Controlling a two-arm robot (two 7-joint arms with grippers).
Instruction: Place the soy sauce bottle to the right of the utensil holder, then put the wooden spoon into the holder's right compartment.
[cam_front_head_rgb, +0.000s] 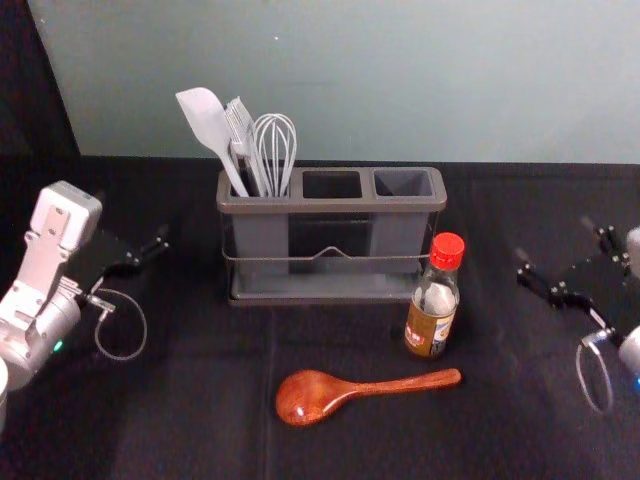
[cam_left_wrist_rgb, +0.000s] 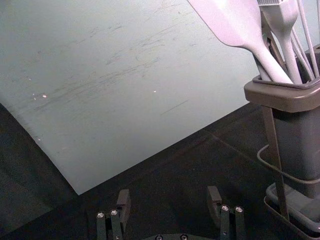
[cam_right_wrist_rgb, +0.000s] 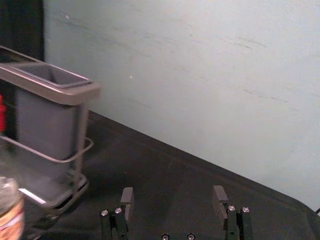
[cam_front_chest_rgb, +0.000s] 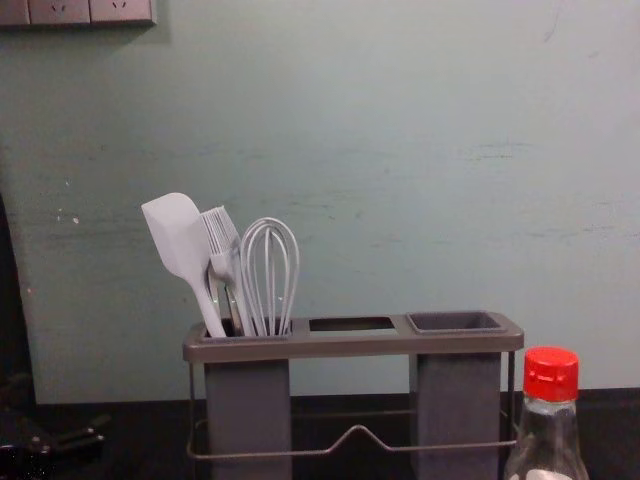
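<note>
Left gripper (cam_front_head_rgb: 133, 215) and right gripper (cam_front_head_rgb: 555, 240) flank the utensil holder (cam_front_head_rgb: 331, 205) in the head view; the soy sauce bottle (cam_front_head_rgb: 433, 300) stands before its right end, the wooden spoon (cam_front_head_rgb: 310, 397) lying nearer. In the left wrist view, the left jaws stand wide apart. The right wrist view shows the right jaws likewise spread. In the chest view, the dark shape at the left edge is probably the left gripper; the spatula (cam_front_chest_rgb: 178, 235), brush (cam_front_chest_rgb: 222, 240) and whisk (cam_front_chest_rgb: 270, 270) fill the left compartment.
</note>
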